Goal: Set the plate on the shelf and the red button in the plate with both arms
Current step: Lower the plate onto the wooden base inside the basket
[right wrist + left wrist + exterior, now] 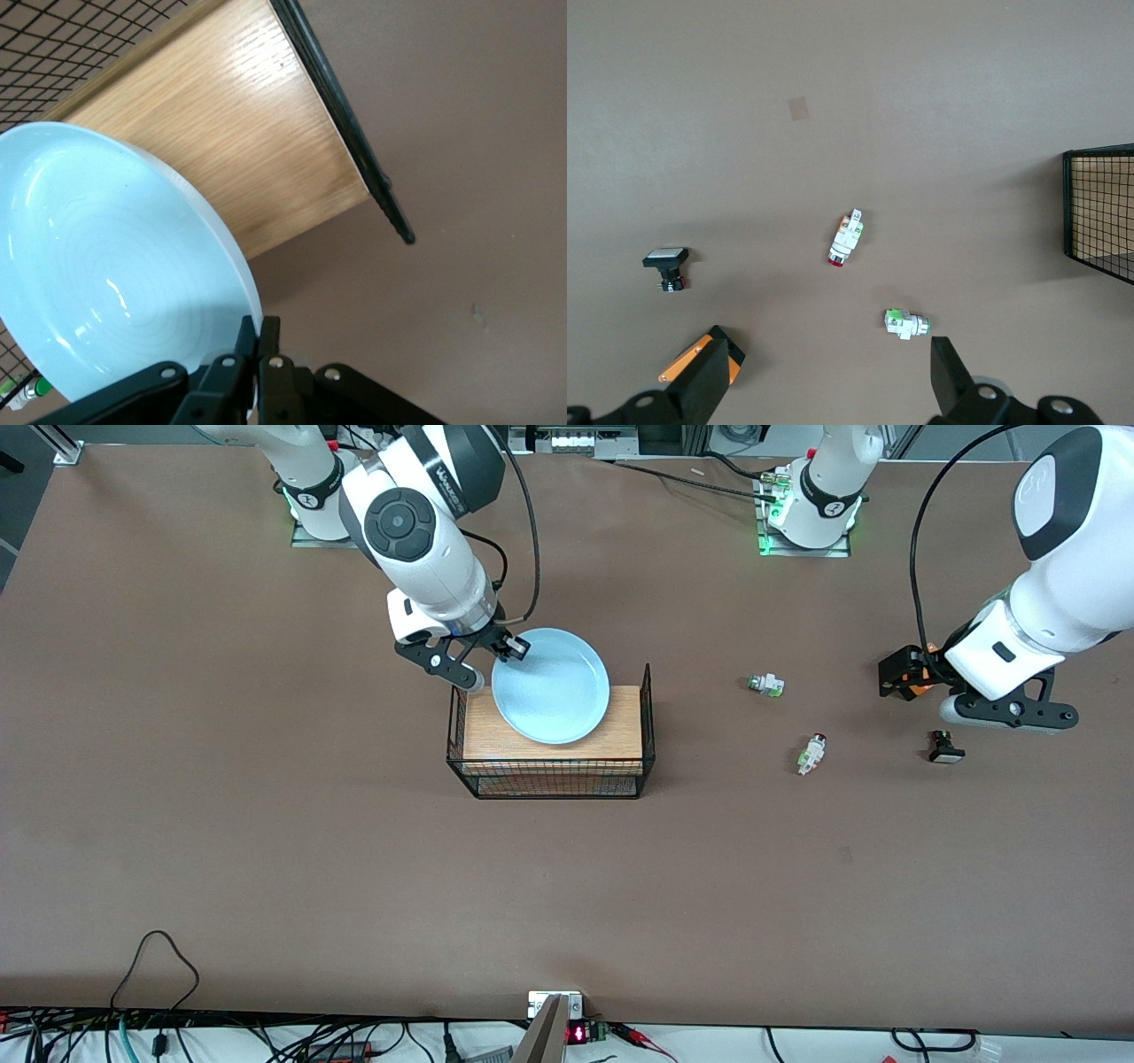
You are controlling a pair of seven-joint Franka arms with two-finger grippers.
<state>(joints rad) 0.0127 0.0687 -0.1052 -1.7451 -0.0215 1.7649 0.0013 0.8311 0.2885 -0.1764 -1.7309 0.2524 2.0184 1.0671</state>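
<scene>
right hand [501, 657] pinching pale-blue plate [551, 685] rim over wire-sided wooden shelf [551, 735], left hand [921, 691] waiting wide, wrist angled down above counter [266, 824], red button [811, 753] lying between shelf and left hand

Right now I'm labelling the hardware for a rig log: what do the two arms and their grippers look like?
Both arms have glossy white shells with black joint caps and black cables looping off them. Green light glows at each base. The right gripper has a black frame and slim black fingers. The left gripper has blocky black fingers, one with an orange pad.
</scene>
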